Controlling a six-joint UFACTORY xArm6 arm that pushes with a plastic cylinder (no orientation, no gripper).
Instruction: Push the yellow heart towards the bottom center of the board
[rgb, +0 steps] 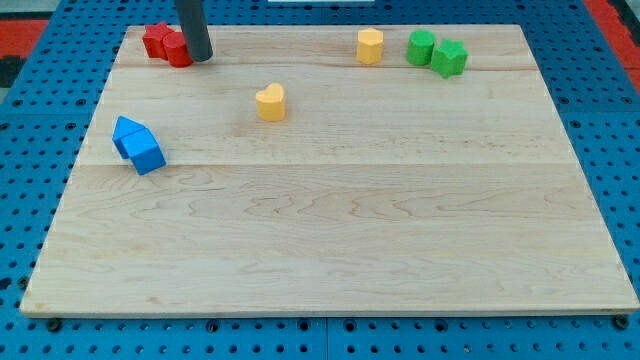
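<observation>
1. Sitting in the upper-left part of the board, the yellow heart (270, 102) stands alone on bare wood, well apart from every other block and far from the bottom edge.
2. My tip (199, 57) rests near the top-left corner, up and to the view's left of the heart; I have no fingers to open or close, only this bare rod, and it holds nothing.
3. The heart lies down and to the view's right of my tip. To drive it toward the bottom center, I judge I must first come round to its top side, slightly left, then push down.
4. Just beside my tip, touching or nearly so, sit two red blocks (167, 44).
5. Farther out: two blue blocks (139, 145) by the left edge, a yellow cylinder-like block (370, 46) and two green blocks (437, 51) along the top edge.
</observation>
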